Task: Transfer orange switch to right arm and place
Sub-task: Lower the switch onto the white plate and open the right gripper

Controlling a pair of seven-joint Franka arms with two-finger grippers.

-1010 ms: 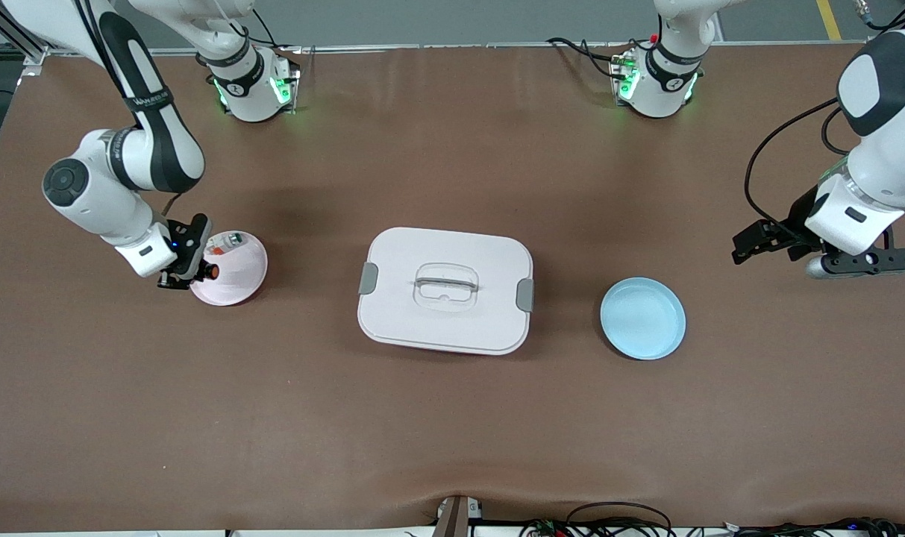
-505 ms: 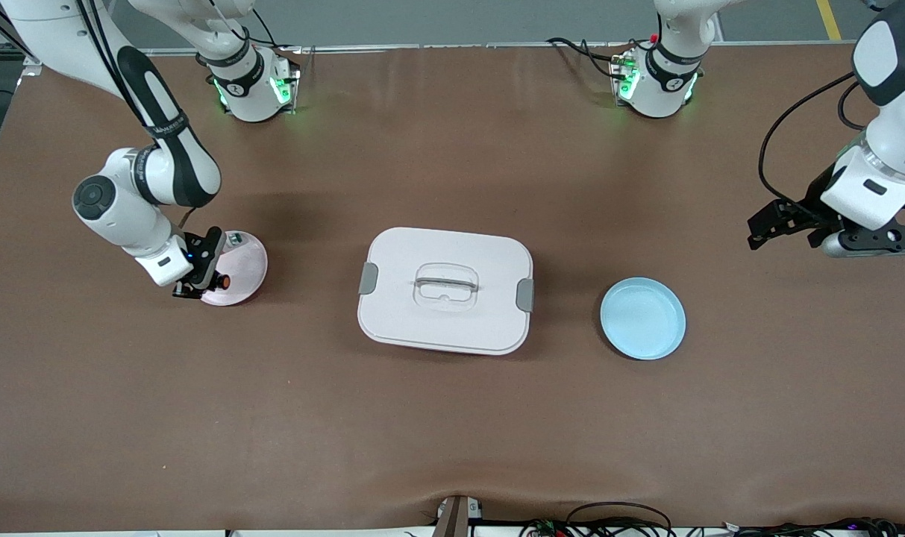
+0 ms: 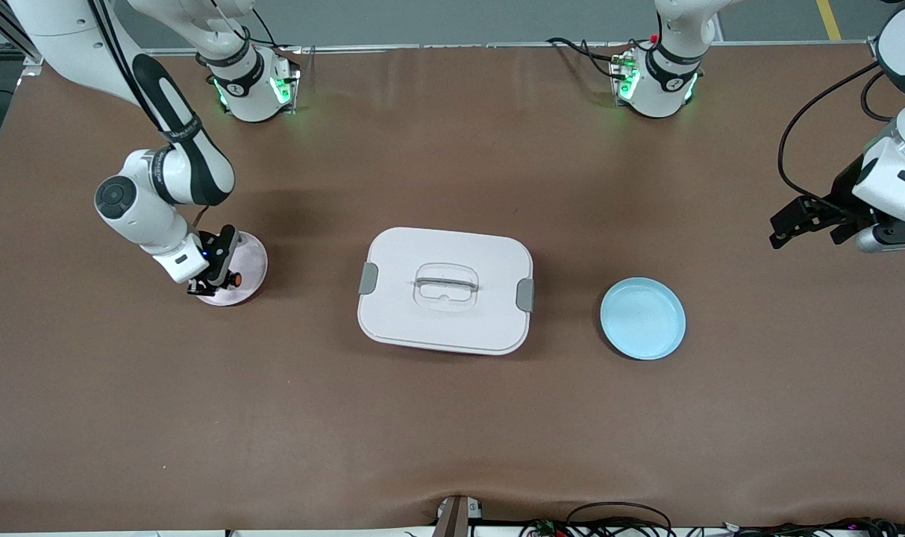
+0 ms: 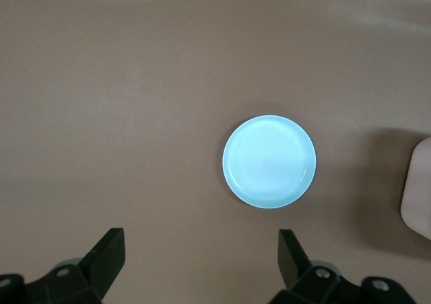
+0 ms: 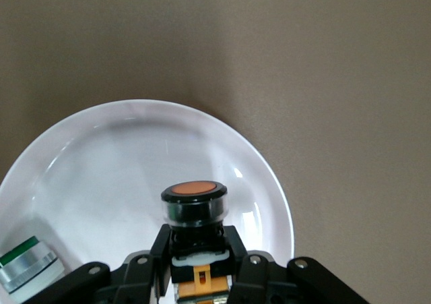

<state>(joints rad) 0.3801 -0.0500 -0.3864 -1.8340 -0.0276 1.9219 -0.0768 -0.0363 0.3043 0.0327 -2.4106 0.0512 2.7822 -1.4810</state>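
Observation:
The orange switch [image 3: 235, 279] is a black stub with a round orange end. My right gripper [image 3: 225, 278] is shut on it and holds it over the pink plate [image 3: 252, 257]. In the right wrist view the switch [image 5: 195, 201] sits between the fingers of the right gripper [image 5: 196, 245], orange end pointing away, above the plate [image 5: 114, 156]. My left gripper [image 3: 789, 224] is open and empty in the air over bare table at the left arm's end. It also shows in the left wrist view [image 4: 201, 253].
A white lidded box [image 3: 445, 291] stands mid-table. A light blue plate [image 3: 642, 318] lies between it and the left arm's end and shows empty in the left wrist view [image 4: 269, 161]. A small whitish piece with a green band [image 5: 27, 267] lies in the pink plate.
My right gripper has lowered the switch toward the pink plate. My left arm has drawn away toward its end of the table.

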